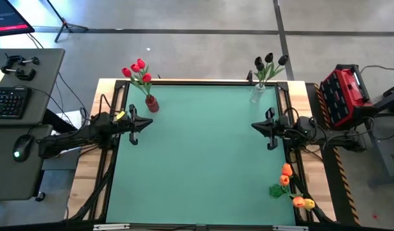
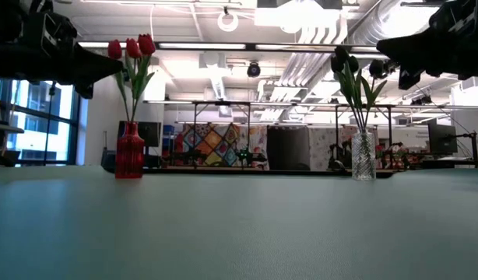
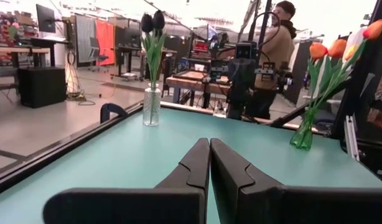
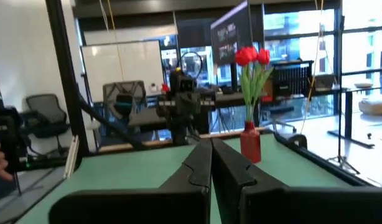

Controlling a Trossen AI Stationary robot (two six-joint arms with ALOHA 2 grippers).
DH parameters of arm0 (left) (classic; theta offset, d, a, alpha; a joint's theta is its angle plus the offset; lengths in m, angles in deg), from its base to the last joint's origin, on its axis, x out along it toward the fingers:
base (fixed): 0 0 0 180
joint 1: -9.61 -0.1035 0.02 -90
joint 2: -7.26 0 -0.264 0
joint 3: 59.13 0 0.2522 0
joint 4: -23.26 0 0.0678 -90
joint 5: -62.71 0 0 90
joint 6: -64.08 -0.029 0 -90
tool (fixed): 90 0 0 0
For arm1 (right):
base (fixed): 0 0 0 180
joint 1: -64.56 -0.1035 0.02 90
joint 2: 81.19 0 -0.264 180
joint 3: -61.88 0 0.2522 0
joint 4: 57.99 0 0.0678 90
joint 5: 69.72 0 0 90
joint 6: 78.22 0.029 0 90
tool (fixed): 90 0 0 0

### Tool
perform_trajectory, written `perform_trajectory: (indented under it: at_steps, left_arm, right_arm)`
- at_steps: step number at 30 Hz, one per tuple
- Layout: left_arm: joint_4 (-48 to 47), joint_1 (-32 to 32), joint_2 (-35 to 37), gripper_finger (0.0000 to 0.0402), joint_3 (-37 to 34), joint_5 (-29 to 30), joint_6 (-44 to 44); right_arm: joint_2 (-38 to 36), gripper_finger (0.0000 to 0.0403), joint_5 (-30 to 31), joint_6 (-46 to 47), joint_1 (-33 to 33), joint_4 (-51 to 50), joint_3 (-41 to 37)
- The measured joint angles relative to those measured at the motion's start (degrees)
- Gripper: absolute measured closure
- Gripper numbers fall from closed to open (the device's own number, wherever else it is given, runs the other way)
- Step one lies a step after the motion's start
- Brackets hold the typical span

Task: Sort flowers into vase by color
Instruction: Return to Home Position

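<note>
Red flowers (image 1: 138, 69) stand with their stems in a red vase (image 1: 151, 103) at the table's far left. Near-black flowers (image 1: 269, 63) stand in a clear vase (image 1: 258, 93) at the far right. Orange flowers (image 3: 337, 46) lean out of a green vase (image 3: 301, 134) at the near right (image 1: 276, 190). My left gripper (image 3: 209, 146) hovers shut above the table's left side (image 1: 147, 124), pointing level toward the right. My right gripper (image 4: 211, 144) hovers shut above the right side (image 1: 253, 126), pointing at the left arm. The left one is near the red vase.
A dark frame rail (image 1: 197, 82) runs around the green mat. A desk with a keyboard (image 1: 8, 101) stands beyond the left edge, and a red case (image 1: 343, 93) beyond the right. A person (image 3: 275, 50) stands behind the right arm. The middle of the mat (image 1: 203, 154) is bare.
</note>
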State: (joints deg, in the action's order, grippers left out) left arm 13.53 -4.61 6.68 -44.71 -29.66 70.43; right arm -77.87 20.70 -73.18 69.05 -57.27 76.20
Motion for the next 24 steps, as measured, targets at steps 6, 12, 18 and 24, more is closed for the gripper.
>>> perform_trajectory:
  at_steps: [6,12,18,24]
  left_arm:
    - [0.8,0.0,0.3,0.0401,0.0,0.0,-3.1]
    - [2.4,0.0,0.4,0.0401,0.0,-3.2,-3.6]
    - [2.3,0.0,0.4,0.0401,0.0,-2.5,-3.2]
    - [1.6,0.2,0.4,0.0401,0.0,-1.4,-1.1]
  right_arm:
    - [-0.6,0.0403,0.0,-0.5,0.0,-0.3,0.0]
    - [-3.3,0.0403,-0.3,0.0,0.0,-2.2,0.0]
    - [-3.3,0.0403,-0.6,0.1,0.0,-1.3,0.0]
    - [-3.3,0.0403,-2.0,0.5,0.0,0.1,0.0]
